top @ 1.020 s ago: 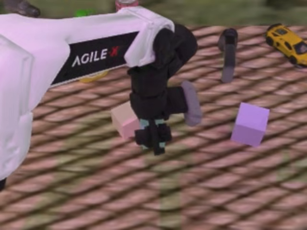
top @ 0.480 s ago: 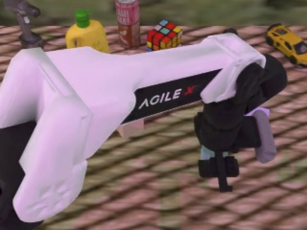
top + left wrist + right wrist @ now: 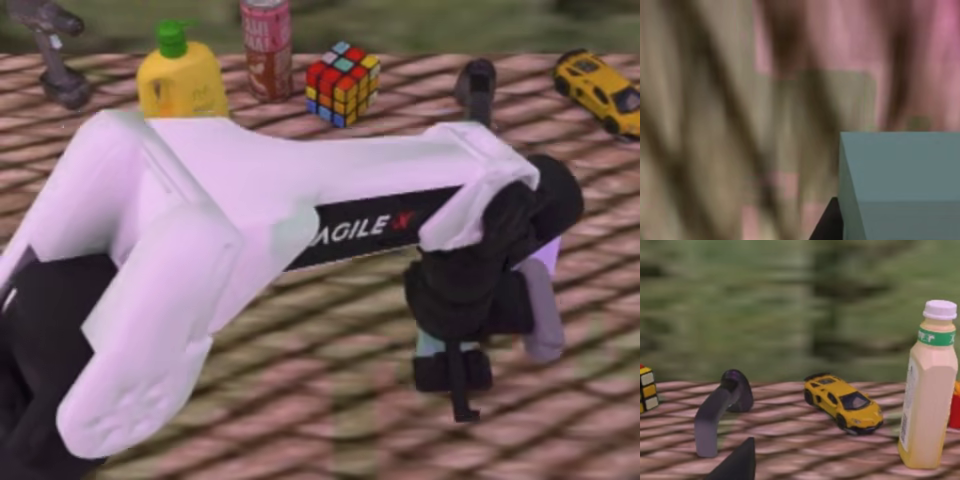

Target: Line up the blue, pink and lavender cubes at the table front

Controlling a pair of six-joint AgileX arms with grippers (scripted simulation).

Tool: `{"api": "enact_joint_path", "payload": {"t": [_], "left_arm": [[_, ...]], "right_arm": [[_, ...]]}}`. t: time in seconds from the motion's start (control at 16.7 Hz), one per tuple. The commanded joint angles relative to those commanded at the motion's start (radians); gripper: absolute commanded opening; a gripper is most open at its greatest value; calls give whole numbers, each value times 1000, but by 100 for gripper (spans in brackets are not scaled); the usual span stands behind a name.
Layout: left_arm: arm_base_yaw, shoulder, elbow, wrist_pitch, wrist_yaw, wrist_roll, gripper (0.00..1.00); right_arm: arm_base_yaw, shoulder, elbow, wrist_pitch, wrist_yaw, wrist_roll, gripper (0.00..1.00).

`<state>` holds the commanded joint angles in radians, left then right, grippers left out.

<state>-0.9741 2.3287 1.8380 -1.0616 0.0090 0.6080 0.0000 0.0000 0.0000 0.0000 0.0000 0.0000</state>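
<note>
Left tool (image 3: 452, 372) clamped on blue cube (image 3: 432, 345), low over surface (image 3: 330, 400) right of centre, just beside lavender cube (image 3: 546, 255). Pink cube hidden under left arm (image 3: 240, 230). Right tool's state unclear, facing yellow toy car (image 3: 842, 402).
</note>
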Motion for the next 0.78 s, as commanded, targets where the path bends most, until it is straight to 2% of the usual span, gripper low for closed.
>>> {"api": "enact_joint_path", "payload": {"t": [0.18, 0.42, 0.78], "left_arm": [[-5, 30, -46, 69, -1, 1, 0], [-5, 32, -48, 72, -1, 1, 0], [-5, 32, -48, 72, -1, 1, 45]], "right_arm": [[0, 0, 0, 0, 0, 0, 100], [0, 0, 0, 0, 0, 0, 100], [0, 0, 0, 0, 0, 0, 100]]}}
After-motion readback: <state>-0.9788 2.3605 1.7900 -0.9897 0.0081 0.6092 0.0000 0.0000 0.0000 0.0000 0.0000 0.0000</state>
